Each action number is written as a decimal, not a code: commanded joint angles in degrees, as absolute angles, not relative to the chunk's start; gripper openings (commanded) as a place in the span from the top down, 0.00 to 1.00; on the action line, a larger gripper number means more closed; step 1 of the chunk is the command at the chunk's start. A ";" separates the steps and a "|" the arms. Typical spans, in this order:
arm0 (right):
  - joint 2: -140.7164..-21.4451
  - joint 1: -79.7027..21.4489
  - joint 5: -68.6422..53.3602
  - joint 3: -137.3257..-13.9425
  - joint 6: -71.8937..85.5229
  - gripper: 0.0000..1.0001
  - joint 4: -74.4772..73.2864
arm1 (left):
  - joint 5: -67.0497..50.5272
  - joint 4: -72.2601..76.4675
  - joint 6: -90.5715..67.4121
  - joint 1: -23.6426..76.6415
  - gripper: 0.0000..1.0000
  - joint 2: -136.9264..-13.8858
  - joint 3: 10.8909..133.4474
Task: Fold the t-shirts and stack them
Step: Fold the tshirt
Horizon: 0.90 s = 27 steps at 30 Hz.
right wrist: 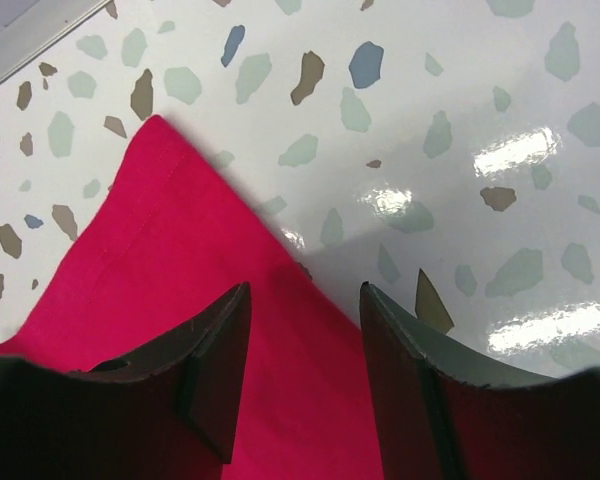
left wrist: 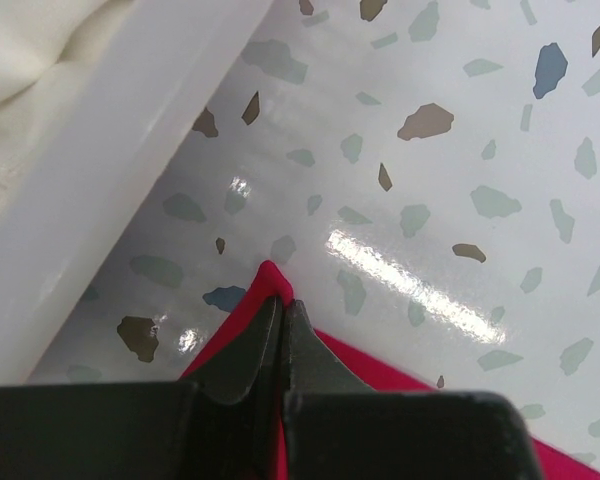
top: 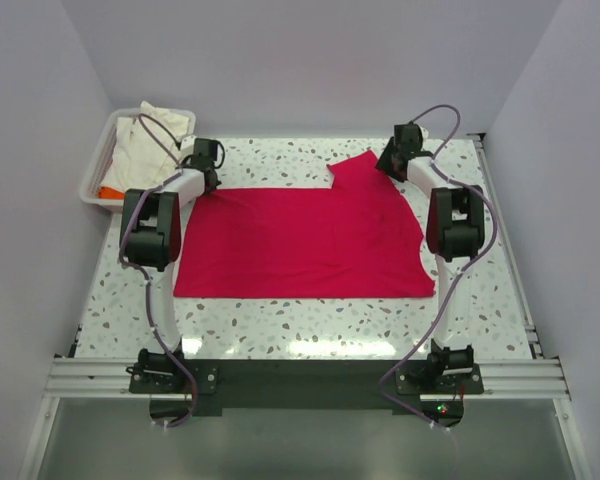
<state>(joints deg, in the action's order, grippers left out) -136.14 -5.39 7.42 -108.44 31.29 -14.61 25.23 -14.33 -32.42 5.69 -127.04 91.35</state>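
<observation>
White walls close in on a glossy, terrazzo-speckled table (top: 280, 325). From overhead we see a plain crimson-red cloth t-shirt (top: 300, 245) spread flat across its middle, one short sleeve jutting out toward 1 o'clock. At 10 o'clock on the table sits a white rectangular plastic tray (top: 90, 190) holding a crumpled cream-white cloth shirt (top: 145, 135). A scrap of orange fabric (top: 108, 190) peeps out near the tray's 7 o'clock corner.

The left gripper (top: 208, 158) is at the red shirt's 10 o'clock corner, just beside the tray. In the left wrist view we find its dark fingers (left wrist: 242, 352) clenched tight on that corner. A small tip of red cloth pokes out past them toward 12 o'clock, and the tray's white wall runs across at 10 o'clock.

The right gripper (top: 395, 158) is over the sleeve, at 1 o'clock of the shirt. In the right wrist view its fingers (right wrist: 215, 345) stand apart, released and holding nothing. The sleeve's stitched edge passes beneath the gap, with red cloth toward 8 o'clock and bare speckled table toward 2 o'clock. We cannot tell whether the fingertips touch the cloth.
</observation>
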 commanded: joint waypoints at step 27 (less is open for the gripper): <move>-135.71 -8.00 15.02 -114.69 30.41 1.00 -26.01 | 21.53 -11.52 -32.96 5.62 1.00 -122.26 87.98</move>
